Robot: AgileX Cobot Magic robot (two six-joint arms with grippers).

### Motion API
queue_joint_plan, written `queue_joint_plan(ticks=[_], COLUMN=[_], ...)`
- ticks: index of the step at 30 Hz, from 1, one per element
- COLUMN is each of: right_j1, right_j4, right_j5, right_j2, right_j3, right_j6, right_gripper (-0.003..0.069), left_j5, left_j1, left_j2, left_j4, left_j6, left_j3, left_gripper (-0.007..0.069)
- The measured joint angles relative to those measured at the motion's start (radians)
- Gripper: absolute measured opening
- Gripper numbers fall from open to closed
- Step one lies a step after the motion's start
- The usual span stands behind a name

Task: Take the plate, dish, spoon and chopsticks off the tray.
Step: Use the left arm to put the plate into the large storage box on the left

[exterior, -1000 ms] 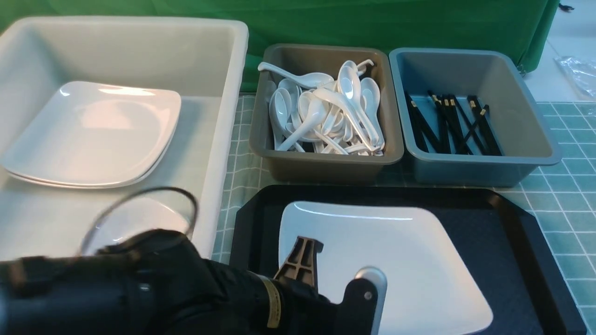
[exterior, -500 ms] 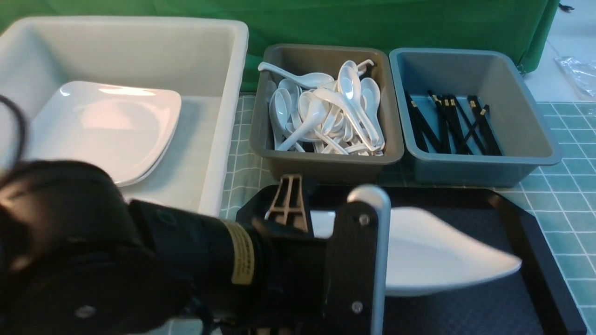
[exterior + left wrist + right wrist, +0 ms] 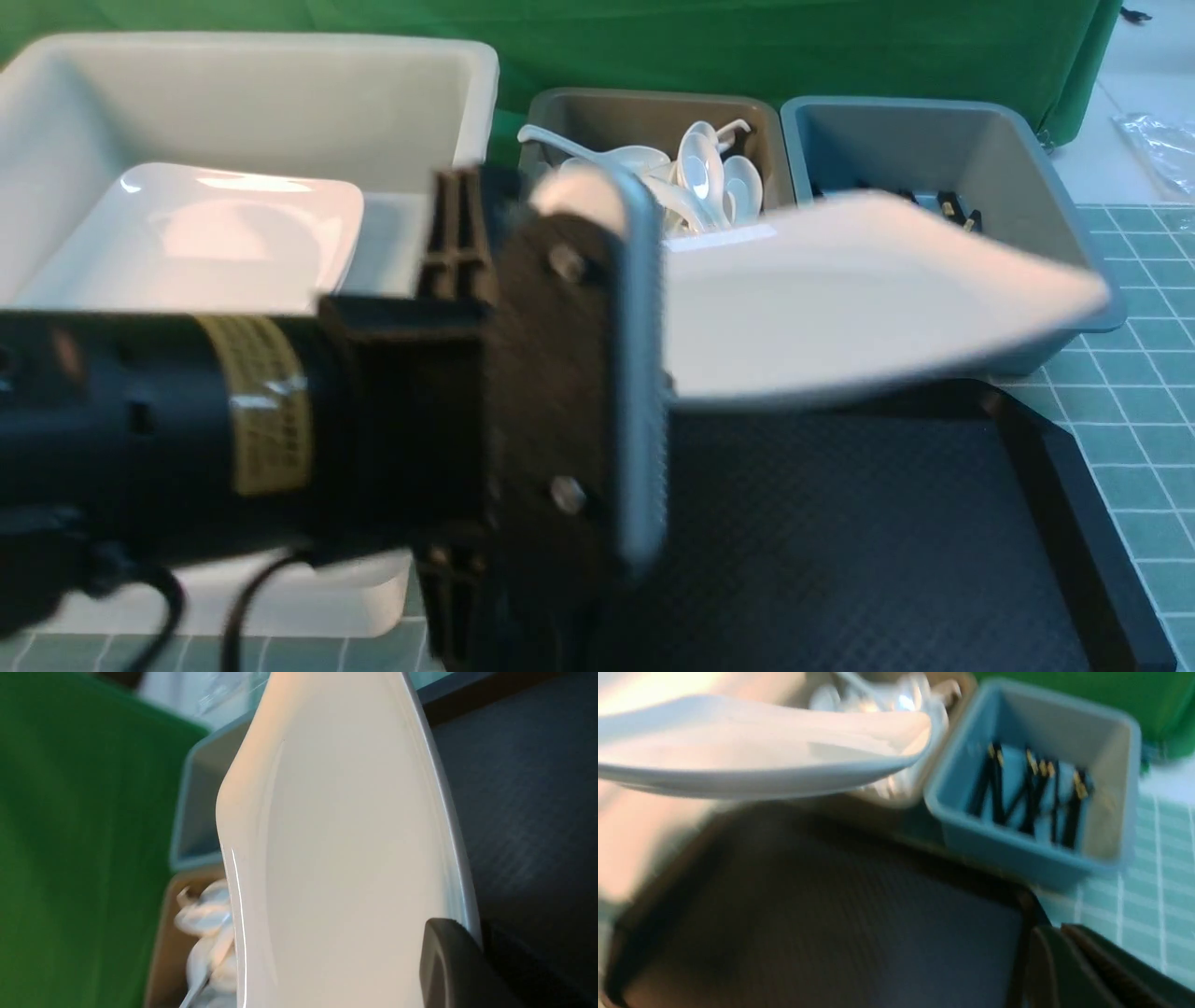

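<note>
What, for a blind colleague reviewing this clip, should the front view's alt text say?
The left end effector, shut on the edge of the large white plate, holds it in the air above the black tray. Behind stand a grey bin of white spoons and a blue-grey bin; a white tub holding another plate sits at the left.

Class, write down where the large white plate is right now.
Front view: the plate hangs above the tray, gripped at its left edge by the left pincer, in front of the spoon bin and chopstick bin.
</note>
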Motion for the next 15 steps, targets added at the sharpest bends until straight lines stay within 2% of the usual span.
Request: queue_joint_plan(ticks=[5, 8, 12, 15], right_j1=[0.0, 0.0, 0.0, 0.0], right_j4=[-0.002, -0.001, 0.018, 0.032], right_j5=[-0.081, -0.122, -0.216, -0.252], right_j2=[0.083, 0.18, 0.28, 0.328], right_j3=[-0.035, -0.057, -0.097, -0.124], right_j6=[-0.018, -0.052, -0.095, -0.108], right_gripper=[0.0023, 0.0022, 0.0021, 0.002], left_j5=[0.021, 0.036, 0.071, 0.085], left_j1=[0.099, 0.226, 0.427, 0.535], left_j2=[-0.03, -0.049, -0.027, 0.017], left_j4=[0.145, 0.221, 0.238, 0.238], left_j6=[-0.14, -0.198, -0.217, -0.22], left_j3=[0.0, 0.0, 0.0, 0.0], left_gripper=[0.0033, 0.0033, 0.0033, 0.0033])
